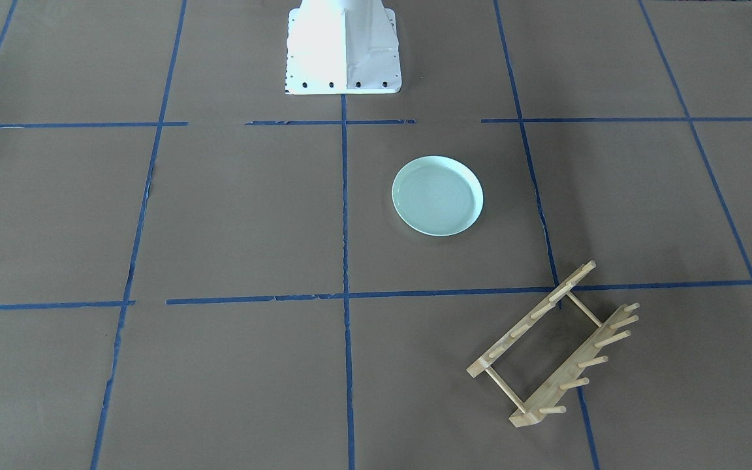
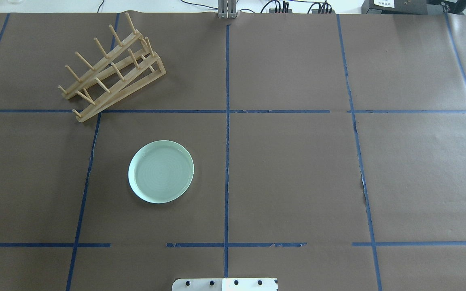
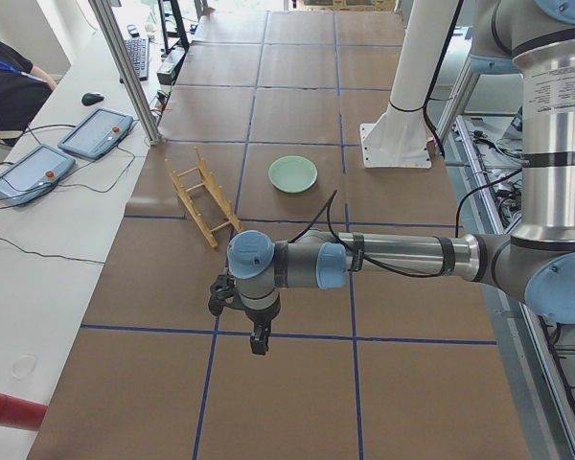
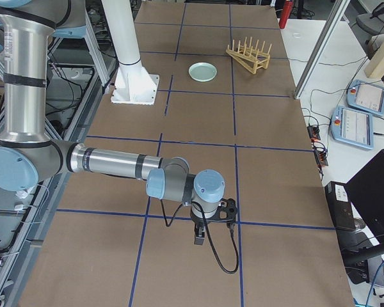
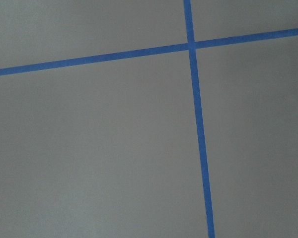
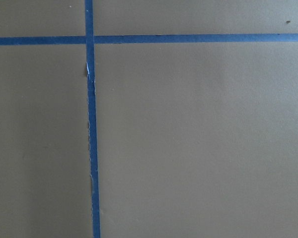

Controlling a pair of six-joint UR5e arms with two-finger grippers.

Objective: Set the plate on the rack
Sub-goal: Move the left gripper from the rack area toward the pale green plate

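Note:
The pale mint-green plate (image 2: 161, 171) lies flat on the brown table, left of the centre line; it also shows in the front view (image 1: 437, 195) and both side views (image 3: 293, 174) (image 4: 202, 71). The light-wood rack (image 2: 109, 66) stands at the far left, pegs up, apart from the plate; it shows in the other views too (image 1: 553, 346) (image 3: 203, 199) (image 4: 248, 55). My left gripper (image 3: 259, 342) hangs over the table far from both. My right gripper (image 4: 200, 238) hangs over the table's other end. I cannot tell whether either is open or shut.
The robot's white base (image 1: 342, 47) stands at the table's middle edge. Blue tape lines (image 2: 227, 161) divide the brown table. Operator tablets (image 3: 98, 132) and cables lie beyond the far edge. Both wrist views show only table and tape.

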